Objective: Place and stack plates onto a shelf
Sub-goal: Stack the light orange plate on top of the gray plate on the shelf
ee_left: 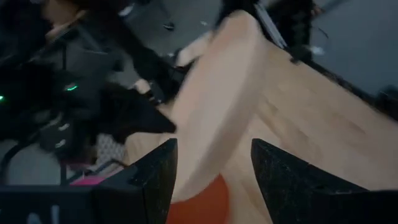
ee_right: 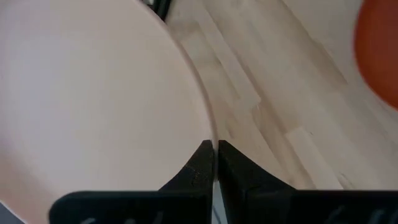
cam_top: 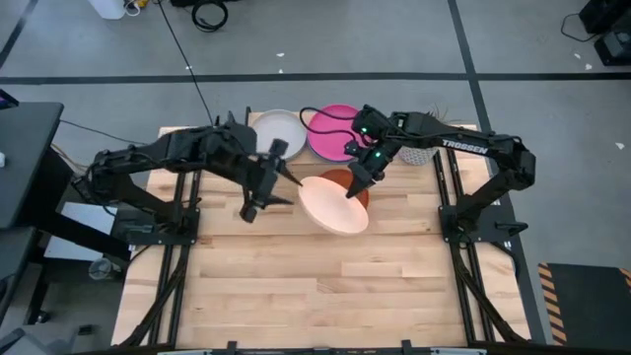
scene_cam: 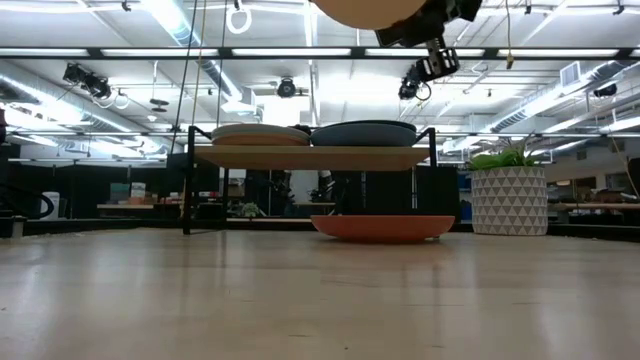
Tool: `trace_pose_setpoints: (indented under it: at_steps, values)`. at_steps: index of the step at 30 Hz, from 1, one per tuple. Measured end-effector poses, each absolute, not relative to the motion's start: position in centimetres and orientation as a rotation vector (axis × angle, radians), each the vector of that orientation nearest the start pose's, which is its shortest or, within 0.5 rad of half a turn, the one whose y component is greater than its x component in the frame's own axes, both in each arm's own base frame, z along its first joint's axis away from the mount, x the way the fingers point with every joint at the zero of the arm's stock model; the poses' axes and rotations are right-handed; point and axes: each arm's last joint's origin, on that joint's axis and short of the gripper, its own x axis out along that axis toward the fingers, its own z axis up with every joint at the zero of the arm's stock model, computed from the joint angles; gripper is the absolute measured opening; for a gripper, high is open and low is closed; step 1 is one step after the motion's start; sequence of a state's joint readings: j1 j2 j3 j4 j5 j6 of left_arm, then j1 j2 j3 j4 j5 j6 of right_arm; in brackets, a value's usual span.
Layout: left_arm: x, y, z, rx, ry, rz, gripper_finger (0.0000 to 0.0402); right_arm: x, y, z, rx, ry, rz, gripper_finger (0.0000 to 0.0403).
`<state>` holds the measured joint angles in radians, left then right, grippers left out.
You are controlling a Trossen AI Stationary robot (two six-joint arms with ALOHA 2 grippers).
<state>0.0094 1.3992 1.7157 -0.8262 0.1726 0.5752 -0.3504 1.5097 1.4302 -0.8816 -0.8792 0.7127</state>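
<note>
The tan plate [cam_top: 333, 204] is held above the tabletop [cam_top: 296, 286] by the right claw [cam_top: 353, 189], whose fingers are pinched on its rim, as the right wrist view shows plainly [ee_right: 213, 163]. In the low view only the plate's underside [scene_cam: 365, 10] is seen, cut off at the upper edge. The orange plate [cam_top: 353, 180] is largely hidden beneath it from above; the low view shows it lying flat on the tabletop [scene_cam: 383, 228], in front of the shelf [scene_cam: 310, 157]. The shelf top itself is covered in the high view by a cream plate [cam_top: 277, 130] and a magenta plate [cam_top: 333, 131]; the magenta one's colour cannot be made out in the low view. The left claw [cam_top: 258, 195] hangs just beside the tan plate, its fingers [ee_left: 158, 180] spread apart and holding nothing.
</note>
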Motion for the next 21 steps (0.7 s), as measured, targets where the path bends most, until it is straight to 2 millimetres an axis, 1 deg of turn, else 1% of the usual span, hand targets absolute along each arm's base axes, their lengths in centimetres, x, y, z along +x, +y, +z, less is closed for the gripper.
trace_pose_setpoints:
  at_steps: [3, 6, 12, 15, 21]
  values:
    - [27.8, -0.8, 44.5, 0.582, 0.464, -0.339, 0.0213, 29.9, -8.3, 33.7, 1.215, 0.969, 0.201, 0.0017]
    - [28.3, -1.1, 43.8, 0.628, 0.503, -0.33, 0.0213, 30.4, -8.4, 34.0, 1.216, 0.963, 0.206, 0.0017]
    - [28.8, -1.6, 43.5, 0.681, 0.514, -0.335, 0.0208, 30.5, -8.3, 34.2, 1.23, 0.952, 0.212, 0.0017]
    - [28.9, -1.9, 43.6, 0.723, 0.495, -0.329, 0.0186, 30.5, -8.1, 34.3, 1.241, 0.961, 0.224, 0.0017]
    - [28.9, -1.9, 43.7, 0.779, 0.488, -0.321, 0.012, 30.7, -7.6, 34.4, 1.229, 0.964, 0.248, 0.0022]
